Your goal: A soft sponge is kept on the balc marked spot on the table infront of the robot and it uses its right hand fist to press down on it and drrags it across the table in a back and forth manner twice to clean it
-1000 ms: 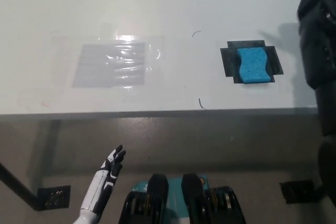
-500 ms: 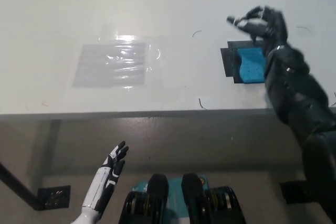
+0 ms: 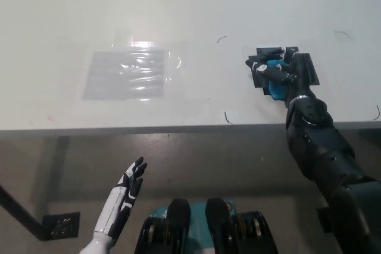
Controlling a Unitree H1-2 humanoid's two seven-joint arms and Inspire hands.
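The black right hand (image 3: 278, 74), which was hovering open just beyond the sponge (image 3: 275, 89) half a second ago, is now pressing down on it with fingers curled, the sponge lying on the black mark (image 3: 307, 71) at the surface's near right, while the left hand (image 3: 132, 181) is resting open below, so dragging looks next.

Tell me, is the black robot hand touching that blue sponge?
Touching, as far as the head view shows: the right robot hand lies on top of the blue sponge, covering most of it, with no gap visible.
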